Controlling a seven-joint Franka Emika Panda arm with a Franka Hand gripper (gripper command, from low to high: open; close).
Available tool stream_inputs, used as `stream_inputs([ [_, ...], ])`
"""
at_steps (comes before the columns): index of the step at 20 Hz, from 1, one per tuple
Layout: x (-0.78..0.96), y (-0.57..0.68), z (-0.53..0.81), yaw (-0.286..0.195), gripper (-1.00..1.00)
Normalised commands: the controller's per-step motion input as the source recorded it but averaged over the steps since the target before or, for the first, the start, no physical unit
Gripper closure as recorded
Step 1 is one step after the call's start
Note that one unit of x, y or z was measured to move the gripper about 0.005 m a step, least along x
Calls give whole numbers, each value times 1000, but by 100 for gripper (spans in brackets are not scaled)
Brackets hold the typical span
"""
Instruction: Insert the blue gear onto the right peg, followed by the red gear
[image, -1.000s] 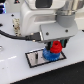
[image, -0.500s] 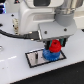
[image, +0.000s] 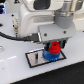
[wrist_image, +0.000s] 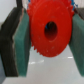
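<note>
In the exterior view the red gear (image: 53, 47) sits between my gripper's fingers (image: 54, 44), just above the wider blue gear (image: 51, 55). The blue gear lies on the pale, black-framed plate (image: 36, 58) at its end toward the exterior view's right. The right peg is hidden under the gears. In the wrist view the red gear (wrist_image: 49, 30) fills the frame, toothed rim and dark centre hole showing, clamped between two green pads (wrist_image: 23, 47). My gripper (wrist_image: 49, 35) is shut on it.
The white arm body (image: 45, 17) looms over the plate. A black cable (image: 12, 36) runs in from the exterior view's left. The white tabletop (image: 20, 72) surrounds the plate.
The gripper with the red gear has sunk slightly toward the blue gear; otherwise little has moved.
</note>
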Motion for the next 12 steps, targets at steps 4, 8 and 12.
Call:
stream_inputs([
  [4,56,-16,73,0,100],
  [8,186,0,141,0,100],
  [12,49,-14,51,0,100],
])
